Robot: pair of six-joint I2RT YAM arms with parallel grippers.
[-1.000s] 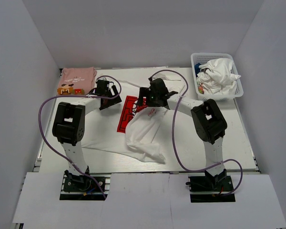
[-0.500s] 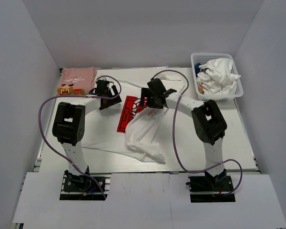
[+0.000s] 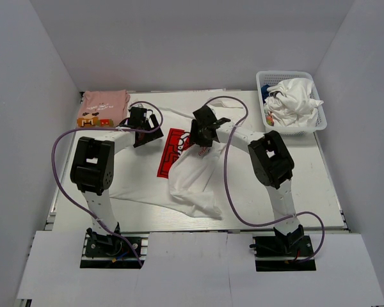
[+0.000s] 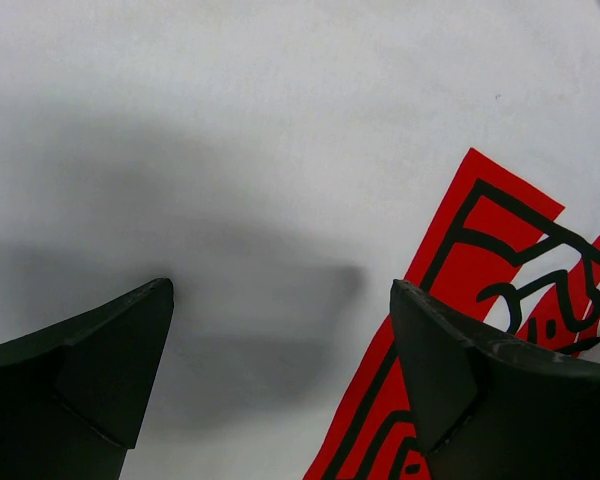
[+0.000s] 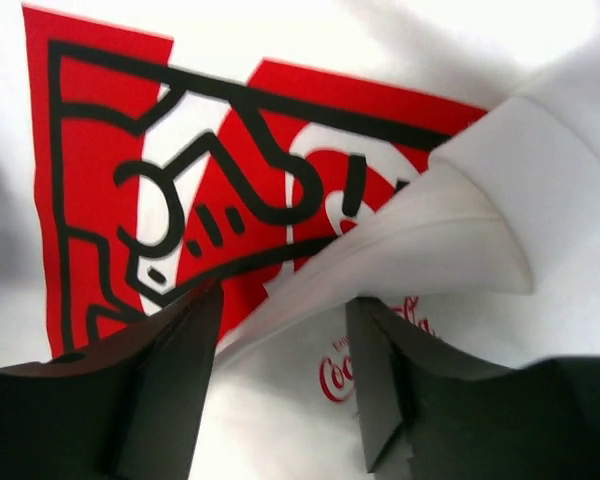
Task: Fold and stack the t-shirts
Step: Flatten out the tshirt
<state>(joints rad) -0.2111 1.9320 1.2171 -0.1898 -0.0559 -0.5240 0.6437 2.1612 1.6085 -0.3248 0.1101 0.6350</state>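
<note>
The white t-shirt lies spread on the table, its red square print facing up. Its right side is folded over into a loose bunch. My right gripper is closing at the top of that fold. In the right wrist view the folded edge runs between its fingers, above a small red Coca-Cola script. My left gripper is open and empty over plain white cloth, just left of the print. The pink t-shirt lies folded at the back left.
A white mesh basket with crumpled white clothes stands at the back right. Purple cables loop from both arms over the table. Grey walls close in the table on three sides.
My right gripper has come down a little over the fold. The left arm and both shirts have not moved.
</note>
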